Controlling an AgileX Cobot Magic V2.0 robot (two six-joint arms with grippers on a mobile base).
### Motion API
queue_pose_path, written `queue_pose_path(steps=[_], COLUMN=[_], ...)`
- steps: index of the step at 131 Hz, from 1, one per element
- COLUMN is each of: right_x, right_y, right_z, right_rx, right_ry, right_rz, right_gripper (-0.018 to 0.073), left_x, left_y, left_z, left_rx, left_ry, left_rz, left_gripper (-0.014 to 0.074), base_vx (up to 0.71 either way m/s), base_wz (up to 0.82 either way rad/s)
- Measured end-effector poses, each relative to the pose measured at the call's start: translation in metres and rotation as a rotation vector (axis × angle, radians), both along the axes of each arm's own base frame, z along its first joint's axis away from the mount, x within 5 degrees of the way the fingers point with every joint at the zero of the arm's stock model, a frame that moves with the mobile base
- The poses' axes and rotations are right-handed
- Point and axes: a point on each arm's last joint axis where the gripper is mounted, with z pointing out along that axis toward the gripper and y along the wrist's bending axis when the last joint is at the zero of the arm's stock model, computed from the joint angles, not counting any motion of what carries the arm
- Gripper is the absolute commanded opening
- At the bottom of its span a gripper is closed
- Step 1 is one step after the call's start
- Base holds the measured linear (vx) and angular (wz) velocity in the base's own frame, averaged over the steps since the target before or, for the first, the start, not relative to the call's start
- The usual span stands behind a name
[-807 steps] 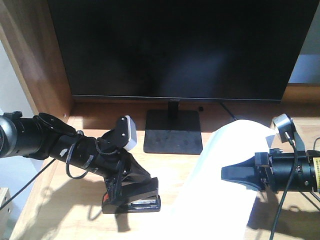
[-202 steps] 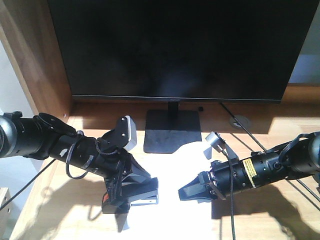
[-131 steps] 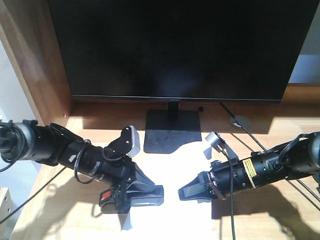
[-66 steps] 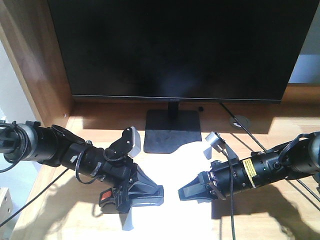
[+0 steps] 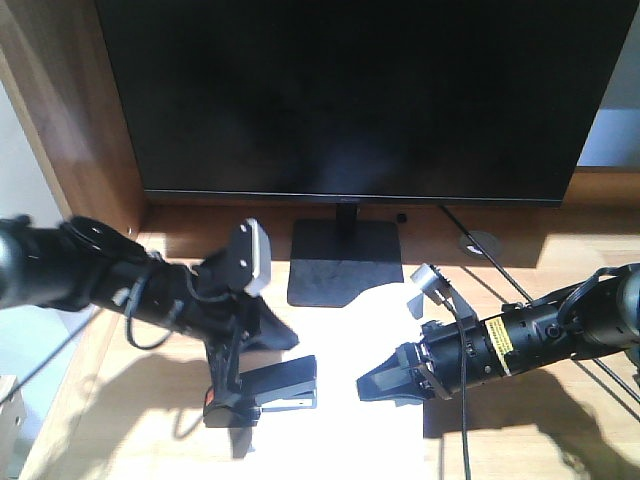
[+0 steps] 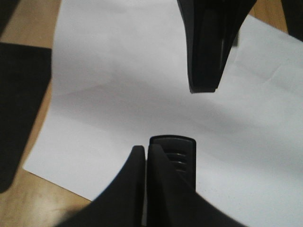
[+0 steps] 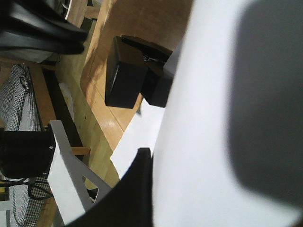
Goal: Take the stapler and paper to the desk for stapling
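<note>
The white paper lies on the light wooden desk, bulging up at my right gripper, in front of the monitor. The black stapler, orange at its rear, sits at the paper's left edge. My left gripper hovers just above it, jaws shut with nothing between them. In the left wrist view the shut gripper is over the paper, with a ribbed black end right behind the tips. My right gripper lies low on the paper, shut on its edge. The right wrist view shows one finger against the sheet and the stapler beyond.
A large black monitor on a flat stand fills the back of the desk. A brown wooden side panel closes the left side. A cable grommet and cables lie at the back right.
My left gripper has lifted up and back off the stapler, which it was pressing half a second ago. The stapler has stayed in about the same place. The right arm has come down with the paper and is now still.
</note>
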Motion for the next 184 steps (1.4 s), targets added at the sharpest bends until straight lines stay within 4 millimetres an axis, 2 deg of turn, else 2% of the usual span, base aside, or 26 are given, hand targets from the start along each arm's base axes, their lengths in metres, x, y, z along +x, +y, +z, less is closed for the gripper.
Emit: queue_pose_path(steps=[21, 37, 53, 54, 67, 68, 84, 137, 161, 184], right_x=[0.000, 0.000, 0.000, 0.000, 0.000, 0.000, 0.003, 0.021, 0.024, 0.023], right_y=[0.000, 0.000, 0.000, 0.000, 0.000, 0.000, -0.002, -0.021, -0.032, -0.042], right_z=[0.000, 0.000, 0.000, 0.000, 0.000, 0.000, 0.004, 0.036, 0.055, 0.081], right_rx=[0.000, 0.000, 0.000, 0.000, -0.002, -0.003, -0.039, -0.288, -0.379, -0.434], right_ry=[0.000, 0.000, 0.000, 0.000, -0.001, -0.001, -0.036, -0.234, -0.342, -0.460], right_rz=[0.000, 0.000, 0.000, 0.000, -0.001, -0.002, -0.027, -0.289, -0.398, -0.495], right_gripper=[0.0025, 0.0111, 0.0282, 0.0319, 0.0467, 0.0500, 0.0618, 0.0569, 0.0544, 0.0452], left_x=[-0.005, -0.008, -0.009, -0.009, -0.009, -0.009, -0.009, -0.008, -0.003, 0.000], left_y=[0.003, 0.004, 0.004, 0.004, 0.004, 0.004, 0.004, 0.005, 0.014, 0.030], left_z=[0.026, 0.036, 0.037, 0.037, 0.037, 0.037, 0.037, 0.039, 0.047, 0.059], left_rx=[-0.019, -0.028, -0.027, -0.027, -0.026, -0.026, -0.026, -0.022, 0.035, 0.144], left_ry=[-0.081, -0.110, -0.114, -0.114, -0.113, -0.113, -0.113, -0.119, -0.137, -0.168], left_rz=[0.010, 0.010, 0.008, 0.008, 0.008, 0.008, 0.008, 0.021, 0.178, 0.366], left_gripper=[-0.0006, -0.0006, -0.0006, -0.0006, -0.0006, -0.0006, -0.0006, -0.0006, -0.0006, -0.0006], base_vx=[0.00, 0.00, 0.00, 0.00, 0.00, 0.00, 0.00, 0.00, 0.00, 0.00], base_wz=[0.00, 0.00, 0.00, 0.00, 0.00, 0.00, 0.00, 0.00, 0.00, 0.00])
